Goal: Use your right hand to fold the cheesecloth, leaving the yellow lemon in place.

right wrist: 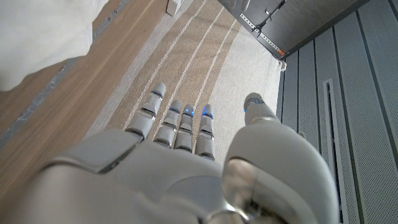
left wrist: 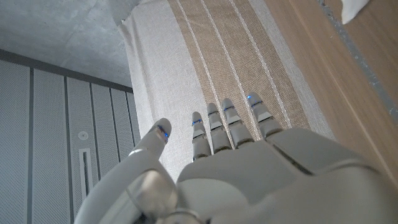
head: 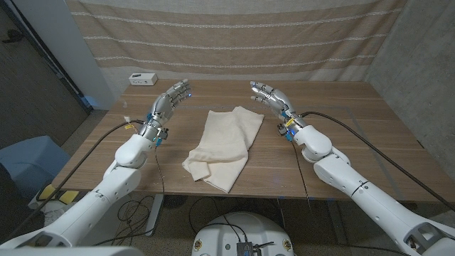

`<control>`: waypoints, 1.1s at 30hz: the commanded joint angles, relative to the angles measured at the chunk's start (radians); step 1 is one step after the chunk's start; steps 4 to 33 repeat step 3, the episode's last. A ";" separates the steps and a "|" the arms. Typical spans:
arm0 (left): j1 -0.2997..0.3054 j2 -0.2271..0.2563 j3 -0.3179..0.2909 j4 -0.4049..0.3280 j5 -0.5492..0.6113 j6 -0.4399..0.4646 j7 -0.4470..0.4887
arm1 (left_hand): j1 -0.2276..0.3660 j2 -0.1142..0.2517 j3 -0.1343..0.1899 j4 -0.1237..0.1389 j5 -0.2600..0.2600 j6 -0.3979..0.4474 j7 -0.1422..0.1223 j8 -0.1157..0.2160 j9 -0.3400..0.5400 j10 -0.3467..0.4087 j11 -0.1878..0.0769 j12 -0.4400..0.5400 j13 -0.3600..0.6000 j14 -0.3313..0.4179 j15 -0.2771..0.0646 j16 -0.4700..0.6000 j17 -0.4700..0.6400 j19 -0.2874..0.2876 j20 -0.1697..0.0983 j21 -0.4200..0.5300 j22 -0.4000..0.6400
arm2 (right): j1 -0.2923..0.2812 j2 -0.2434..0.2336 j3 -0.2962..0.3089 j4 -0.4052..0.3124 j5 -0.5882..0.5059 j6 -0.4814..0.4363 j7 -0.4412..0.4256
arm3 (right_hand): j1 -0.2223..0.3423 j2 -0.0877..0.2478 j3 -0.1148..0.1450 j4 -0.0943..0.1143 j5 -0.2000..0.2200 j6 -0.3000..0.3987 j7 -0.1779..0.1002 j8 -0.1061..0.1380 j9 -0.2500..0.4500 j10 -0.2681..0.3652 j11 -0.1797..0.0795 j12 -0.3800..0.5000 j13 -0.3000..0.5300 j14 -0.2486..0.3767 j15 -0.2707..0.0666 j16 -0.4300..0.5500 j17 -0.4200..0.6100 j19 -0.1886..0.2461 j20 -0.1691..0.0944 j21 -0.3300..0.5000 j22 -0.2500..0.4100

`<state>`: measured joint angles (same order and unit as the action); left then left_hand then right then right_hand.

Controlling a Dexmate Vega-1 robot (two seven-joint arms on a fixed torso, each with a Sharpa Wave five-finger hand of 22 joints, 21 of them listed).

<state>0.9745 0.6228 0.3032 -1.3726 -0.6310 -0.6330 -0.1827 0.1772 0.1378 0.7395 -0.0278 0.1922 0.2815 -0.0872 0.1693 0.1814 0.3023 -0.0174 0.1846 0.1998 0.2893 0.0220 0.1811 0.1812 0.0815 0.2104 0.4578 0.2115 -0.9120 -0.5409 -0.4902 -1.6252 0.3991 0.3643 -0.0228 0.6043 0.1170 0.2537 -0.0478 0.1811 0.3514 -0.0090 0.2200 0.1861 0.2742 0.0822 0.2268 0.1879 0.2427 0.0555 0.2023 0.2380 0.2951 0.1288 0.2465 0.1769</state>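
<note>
Cream cheesecloth (head: 224, 146) lies rumpled at centre frame; right hand (head: 272, 96), fingers spread, hovers upper right. No lemon visible; a careless grab could bunch the cloth.

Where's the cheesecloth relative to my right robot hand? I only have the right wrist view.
Observer: The cheesecloth lies rumpled mid-table, between the arms. The right robot hand is just past its far right corner, not touching it.
Operator: Left arm in the way?
Observer: No. The left robot hand is off to the cloth's far left, fingers apart, holding nothing.
Operator: Is the cloth flat?
Observer: Not fully. Its near left end is lapped over itself.
Operator: Anything else up there?
Observer: A small white box at the far left corner.
</note>
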 commanded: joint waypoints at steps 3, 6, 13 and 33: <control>0.009 -0.015 -0.020 -0.006 -0.136 0.127 -0.039 | -0.002 -0.011 -0.007 0.000 -0.003 -0.017 -0.003 0.003 0.001 -0.013 -0.001 0.002 0.001 -0.012 0.001 -0.002 0.004 -0.009 0.003 0.000 0.003 | 0.019 0.082 0.069 0.154 0.031 0.149 -0.050 | -0.040 -0.003 -0.010 0.011 0.003 0.038 0.009 -0.002 0.000 0.039 0.006 0.001 0.003 0.014 -0.004 0.008 -0.004 -0.030 0.019 -0.019 0.003; 0.009 -0.015 -0.020 -0.006 -0.136 0.127 -0.039 | -0.002 -0.011 -0.007 0.000 -0.003 -0.017 -0.003 0.003 0.001 -0.013 -0.001 0.002 0.001 -0.012 0.001 -0.002 0.004 -0.009 0.003 0.000 0.003 | 0.019 0.082 0.069 0.154 0.031 0.149 -0.050 | -0.040 -0.003 -0.010 0.011 0.003 0.038 0.009 -0.002 0.000 0.039 0.006 0.001 0.003 0.014 -0.004 0.008 -0.004 -0.030 0.019 -0.019 0.003; 0.009 -0.015 -0.020 -0.006 -0.136 0.127 -0.039 | -0.002 -0.011 -0.007 0.000 -0.003 -0.017 -0.003 0.003 0.001 -0.013 -0.001 0.002 0.001 -0.012 0.001 -0.002 0.004 -0.009 0.003 0.000 0.003 | 0.019 0.082 0.069 0.154 0.031 0.149 -0.050 | -0.040 -0.003 -0.010 0.011 0.003 0.038 0.009 -0.002 0.000 0.039 0.006 0.001 0.003 0.014 -0.004 0.008 -0.004 -0.030 0.019 -0.019 0.003; 0.009 -0.015 -0.020 -0.006 -0.136 0.127 -0.039 | -0.002 -0.011 -0.007 0.000 -0.003 -0.017 -0.003 0.003 0.001 -0.013 -0.001 0.002 0.001 -0.012 0.001 -0.002 0.004 -0.009 0.003 0.000 0.003 | 0.019 0.082 0.069 0.154 0.031 0.149 -0.050 | -0.040 -0.003 -0.010 0.011 0.003 0.038 0.009 -0.002 0.000 0.039 0.006 0.001 0.003 0.014 -0.004 0.008 -0.004 -0.030 0.019 -0.019 0.003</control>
